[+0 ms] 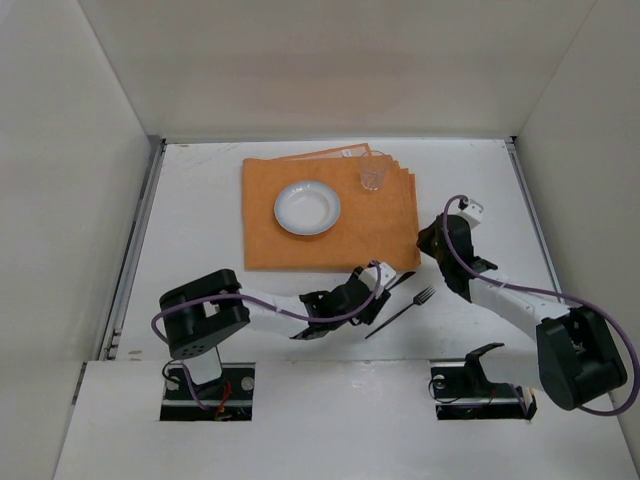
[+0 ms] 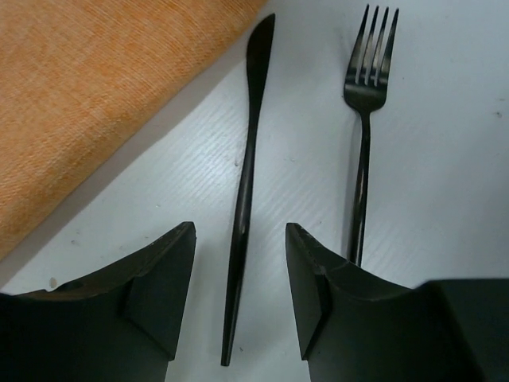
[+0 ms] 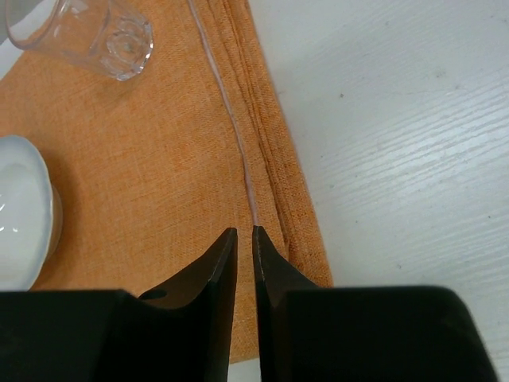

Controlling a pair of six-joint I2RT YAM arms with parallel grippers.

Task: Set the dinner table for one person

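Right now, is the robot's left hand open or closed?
Open. The left hand's fingers stand apart, and the black knife lies on the dinner table between them, touching neither.

**Covered and cropped**

From above, the left gripper (image 1: 384, 280) covers most of the black knife (image 1: 407, 276), just off the near right corner of the orange placemat (image 1: 330, 225). In the left wrist view, one of its fingers (image 2: 334, 294) hides the end of the fork (image 2: 366, 119) handle. In the right wrist view, on the placemat, the white plate (image 3: 20, 207) runs off the left edge and the glass (image 3: 95, 32) off the top.
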